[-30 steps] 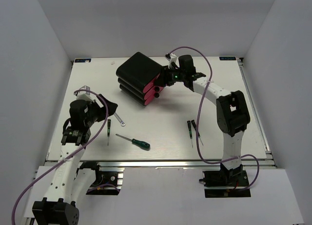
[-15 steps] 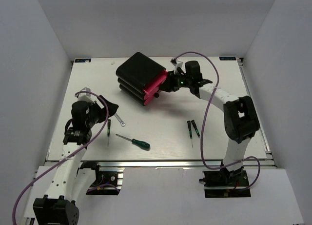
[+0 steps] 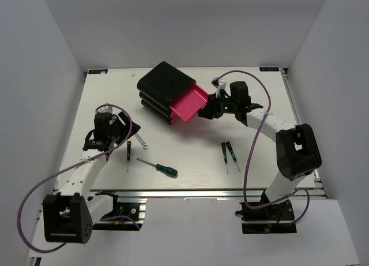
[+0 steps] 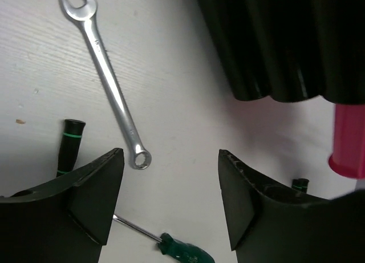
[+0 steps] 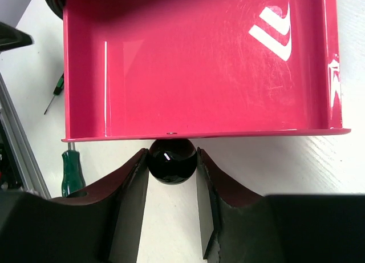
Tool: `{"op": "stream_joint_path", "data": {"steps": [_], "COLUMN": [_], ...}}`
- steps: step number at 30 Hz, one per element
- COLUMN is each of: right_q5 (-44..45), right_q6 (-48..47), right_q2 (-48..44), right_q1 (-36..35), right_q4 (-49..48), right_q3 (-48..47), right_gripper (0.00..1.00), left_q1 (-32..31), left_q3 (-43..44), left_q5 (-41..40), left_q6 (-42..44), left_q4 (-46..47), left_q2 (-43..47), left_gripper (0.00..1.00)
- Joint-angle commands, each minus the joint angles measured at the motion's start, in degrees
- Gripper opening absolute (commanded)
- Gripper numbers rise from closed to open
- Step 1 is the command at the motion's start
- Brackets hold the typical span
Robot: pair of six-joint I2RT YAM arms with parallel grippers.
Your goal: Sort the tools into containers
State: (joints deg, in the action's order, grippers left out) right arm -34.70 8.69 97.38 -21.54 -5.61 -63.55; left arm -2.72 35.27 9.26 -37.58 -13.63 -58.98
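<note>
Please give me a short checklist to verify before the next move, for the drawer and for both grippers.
1. Pink drawer pulled out of the black box: ok.
2. Drawer holds nothing inside: ok.
3. Right gripper shut on the knob: ok.
4. Left gripper open and holding nothing: ok.
5. Wrench under the left gripper: ok, its ring end shows in the gap between the fingers.
6. Left gripper low enough to grasp: not yet.

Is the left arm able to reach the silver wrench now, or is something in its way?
Probably yes. The wrench lies flat on the table, uncovered, with its ring end in the gap of the open left end effector. The black screwdriver beside it does not touch it.
</note>
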Motion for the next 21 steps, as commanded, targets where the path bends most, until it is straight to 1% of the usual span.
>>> {"op": "stream_joint_path", "data": {"steps": [1, 2, 5, 6, 10, 11, 12, 14, 15, 16, 18, 19, 21], "right_q5": [2.0, 2.1, 2.2, 2.1, 2.1, 2.1, 2.1, 2.3, 2.3, 2.3, 2.4, 2.4, 2.4], "right_q6": [-1.1, -1.1, -1.2, -1.3, -1.6, -1.7, -2.0, -2.2, -2.2, -2.2, -2.4, -2.4, -2.7], "right_q2": [-2.3, -2.9, -3.9, -4.1, -5.4, -5.8, -6.0, -6.4, -6.5, -6.4, -6.2, -6.2, -6.1], "right_q1": [0.9, 0.9, 1.3, 1.5, 1.8, 1.8, 1.8, 1.9, 1.9, 1.9, 1.9, 1.9, 1.8], "right_q4": [2.3, 2.3, 2.3, 2.4, 2.4, 2.4, 2.3, 1.8, 1.7, 1.6, 1.5, 1.5, 1.8], "right_q3": [1.4, 1.8, 3.3, 3.7, 5.0, 5.4, 5.5, 5.9, 6.0, 5.9, 5.7, 5.6, 5.5], "right_gripper": [0.20, 0.20, 0.19, 0.19, 0.19, 0.19, 0.19, 0.21, 0.23, 0.32, 0.45, 0.49, 0.55], "left_q1": [0.1, 0.1, -0.4, -0.8, -3.2, -3.5, -4.5, -5.3, -5.9, -6.2, -6.9, -6.9, -7.5], "left_q3": [3.9, 5.2, 7.3, 7.8, 11.0, 11.8, 13.8, 15.7, 17.3, 18.0, 19.0, 19.7, 20.2], "left_q5": [-2.6, -2.9, -4.8, -6.3, -8.4, -10.6, -11.6, -14.0, -14.5, -15.8, -16.8, -17.3, -18.9], "left_q6": [-0.1, 0.1, 0.4, 0.6, 1.6, 1.7, 1.9, 2.2, 2.4, 2.4, 2.4, 2.3, 2.3], "left_q4": [0.5, -0.1, -1.0, -1.1, -1.7, -2.5, -3.2, -5.0, -5.5, -6.7, -7.4, -8.2, -9.0], "left_q2": [-4.1, -6.6, -10.1, -12.4, -18.4, -19.7, -22.2, -24.5, -26.6, -27.4, -28.8, -29.9, -30.7], "left_gripper": [0.75, 0.74, 0.71, 0.70, 0.68, 0.67, 0.67, 0.66, 0.66, 0.66, 0.66, 0.66, 0.66]}}
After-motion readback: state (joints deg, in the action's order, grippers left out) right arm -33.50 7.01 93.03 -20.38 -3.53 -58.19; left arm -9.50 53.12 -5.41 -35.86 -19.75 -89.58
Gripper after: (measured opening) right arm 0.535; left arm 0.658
